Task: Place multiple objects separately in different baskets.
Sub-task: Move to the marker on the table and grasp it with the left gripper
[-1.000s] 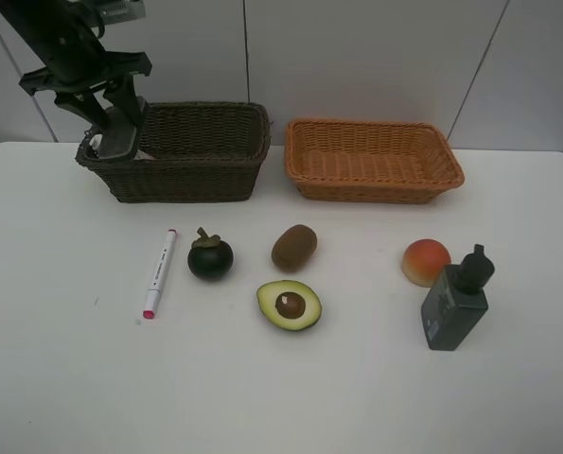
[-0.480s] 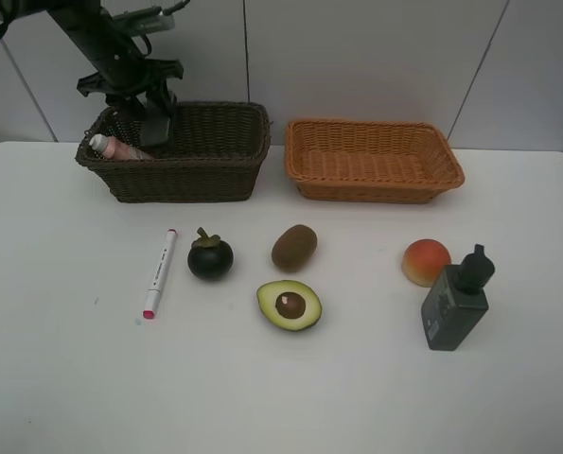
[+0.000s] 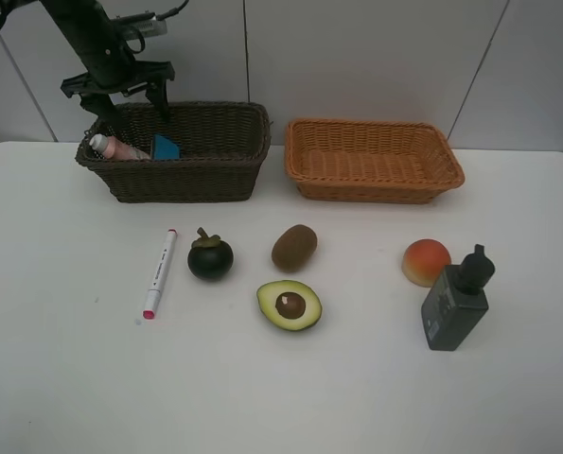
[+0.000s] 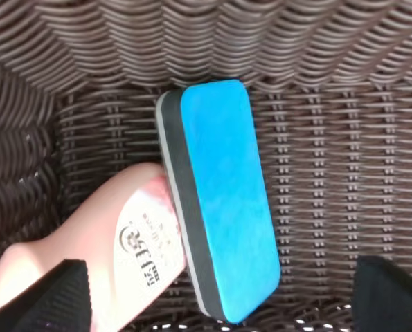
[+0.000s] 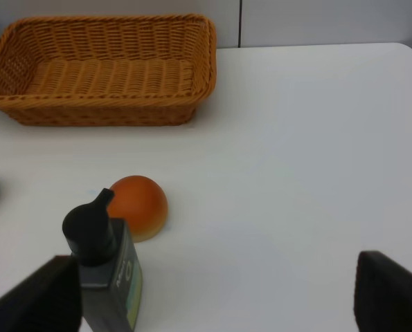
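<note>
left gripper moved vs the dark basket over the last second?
Yes. The left gripper was higher at the left end of the dark basket; now it is lower, over the back rim, a bit further right, jaws open, eraser lying inside.

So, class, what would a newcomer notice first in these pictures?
The bright blue eraser lying in the dark basket at back left, against a pink bottle, with the left pincer open above. Next, the orange basket at back right, and the halved avocado in front, near the middle.
</note>
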Action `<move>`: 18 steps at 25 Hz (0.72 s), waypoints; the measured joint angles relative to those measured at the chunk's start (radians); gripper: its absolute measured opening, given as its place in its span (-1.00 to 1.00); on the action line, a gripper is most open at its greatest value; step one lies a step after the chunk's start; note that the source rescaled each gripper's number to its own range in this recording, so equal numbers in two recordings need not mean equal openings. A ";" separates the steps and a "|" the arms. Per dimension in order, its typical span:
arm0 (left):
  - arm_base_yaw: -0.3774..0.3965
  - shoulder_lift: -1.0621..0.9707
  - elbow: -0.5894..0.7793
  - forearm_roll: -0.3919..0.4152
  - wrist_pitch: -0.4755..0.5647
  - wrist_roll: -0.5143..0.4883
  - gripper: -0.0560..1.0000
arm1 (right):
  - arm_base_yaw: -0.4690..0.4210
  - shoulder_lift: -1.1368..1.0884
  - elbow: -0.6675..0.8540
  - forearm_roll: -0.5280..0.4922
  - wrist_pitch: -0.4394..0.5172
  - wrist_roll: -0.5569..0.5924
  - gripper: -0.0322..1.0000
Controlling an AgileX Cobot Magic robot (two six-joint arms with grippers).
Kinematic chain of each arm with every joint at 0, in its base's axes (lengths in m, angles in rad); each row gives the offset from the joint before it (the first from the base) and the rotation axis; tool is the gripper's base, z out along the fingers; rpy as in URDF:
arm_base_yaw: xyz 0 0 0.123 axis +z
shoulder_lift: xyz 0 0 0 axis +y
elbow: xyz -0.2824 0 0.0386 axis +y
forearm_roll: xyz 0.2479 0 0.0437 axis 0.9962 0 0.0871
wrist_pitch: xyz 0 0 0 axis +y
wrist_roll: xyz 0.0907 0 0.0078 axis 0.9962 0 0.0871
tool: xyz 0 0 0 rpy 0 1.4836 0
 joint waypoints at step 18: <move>-0.087 -0.484 0.860 -0.058 0.003 0.013 0.84 | 0.000 0.000 0.000 0.000 0.000 0.000 1.00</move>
